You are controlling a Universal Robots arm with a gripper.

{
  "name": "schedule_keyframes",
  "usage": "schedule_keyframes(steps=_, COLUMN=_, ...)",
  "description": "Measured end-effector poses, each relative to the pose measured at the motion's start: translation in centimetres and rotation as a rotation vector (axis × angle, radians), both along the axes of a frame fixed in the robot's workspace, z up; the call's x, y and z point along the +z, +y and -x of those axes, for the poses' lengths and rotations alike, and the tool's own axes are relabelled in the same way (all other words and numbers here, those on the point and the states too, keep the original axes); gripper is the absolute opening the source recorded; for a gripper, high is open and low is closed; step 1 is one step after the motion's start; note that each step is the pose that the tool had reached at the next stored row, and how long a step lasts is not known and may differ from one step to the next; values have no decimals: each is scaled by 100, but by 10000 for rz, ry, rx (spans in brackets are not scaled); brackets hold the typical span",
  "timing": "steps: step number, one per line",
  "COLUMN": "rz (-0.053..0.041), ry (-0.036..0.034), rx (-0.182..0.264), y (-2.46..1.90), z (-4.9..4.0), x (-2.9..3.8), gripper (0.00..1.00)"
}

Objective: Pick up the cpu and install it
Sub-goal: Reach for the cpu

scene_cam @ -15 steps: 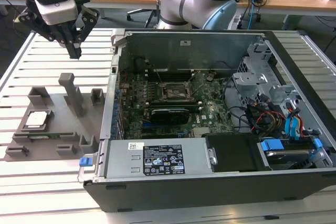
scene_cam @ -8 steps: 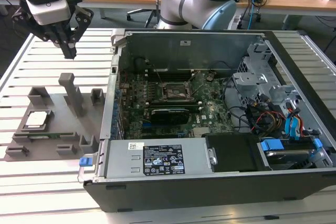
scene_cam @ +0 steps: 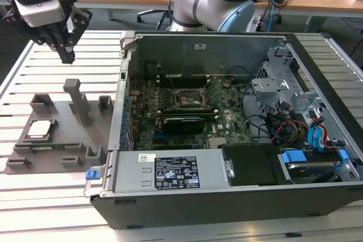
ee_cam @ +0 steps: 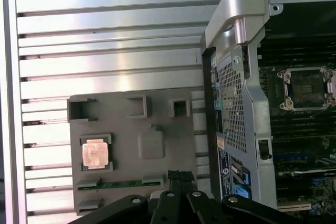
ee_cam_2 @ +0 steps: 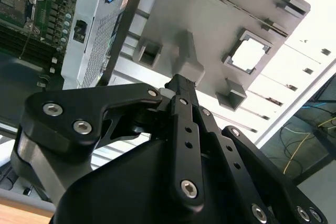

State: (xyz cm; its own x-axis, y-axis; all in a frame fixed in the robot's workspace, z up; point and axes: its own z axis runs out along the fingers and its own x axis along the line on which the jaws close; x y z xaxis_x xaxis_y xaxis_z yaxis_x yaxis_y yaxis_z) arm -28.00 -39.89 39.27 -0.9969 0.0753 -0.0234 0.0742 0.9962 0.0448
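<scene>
The cpu (scene_cam: 39, 129) lies flat in a square pocket of the grey fixture plate (scene_cam: 57, 140) on the slatted table, at the exterior view's left. Its pale metal top also shows in both wrist views (ee_cam: 95, 154) (ee_cam_2: 249, 55). My gripper (scene_cam: 67, 56) hangs well above the fixture's far side, behind the cpu and apart from it. Its dark fingers (ee_cam_2: 182, 81) stand together with nothing between them, and their tips (ee_cam: 181, 173) point down over the plate. The dark socket (scene_cam: 187, 99) lies open on the motherboard inside the computer case (scene_cam: 227, 43), seen too in the first wrist view (ee_cam: 307, 88).
Grey upright blocks (scene_cam: 76, 97) rise from the fixture plate near the cpu. The open case's metal wall (ee_cam: 233, 77) stands between fixture and motherboard. A drive cage with cables (scene_cam: 295, 111) fills the case's right side. A memory stick (ee_cam: 126, 184) lies in a fixture slot.
</scene>
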Motion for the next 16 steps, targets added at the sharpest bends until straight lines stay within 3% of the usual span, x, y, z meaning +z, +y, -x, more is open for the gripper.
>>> schedule_keyframes(steps=16, rz=1, ry=1, rx=0, y=0, z=317, x=-1, gripper=11)
